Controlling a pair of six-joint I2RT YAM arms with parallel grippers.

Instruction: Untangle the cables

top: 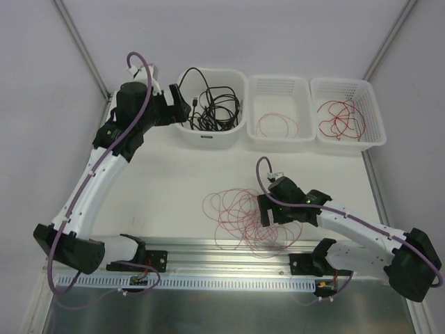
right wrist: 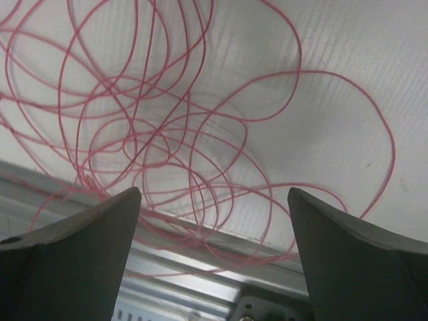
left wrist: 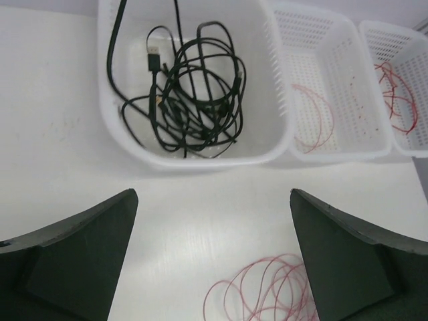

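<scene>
Black cables (top: 212, 108) (left wrist: 194, 100) lie bundled in the left white basket (top: 208, 139). My left gripper (top: 179, 106) (left wrist: 214, 194) hangs open and holding nothing beside that basket's left rim. A tangle of thin red wire loops (top: 243, 219) (right wrist: 167, 120) (left wrist: 267, 291) lies on the table near the front edge. My right gripper (top: 268, 212) (right wrist: 214, 190) stands open at the tangle's right side, low over the loops, with nothing between its fingers. One red wire (top: 277, 125) (left wrist: 311, 117) lies in the middle basket (top: 281, 142), and more red wires (top: 342, 118) (left wrist: 394, 93) lie in the right basket (top: 351, 142).
The three white baskets stand in a row along the table's far edge. A metal rail (top: 229, 250) runs along the near edge, and some red loops reach over it. Slanted frame posts (top: 80, 49) (top: 386, 49) rise at the back corners.
</scene>
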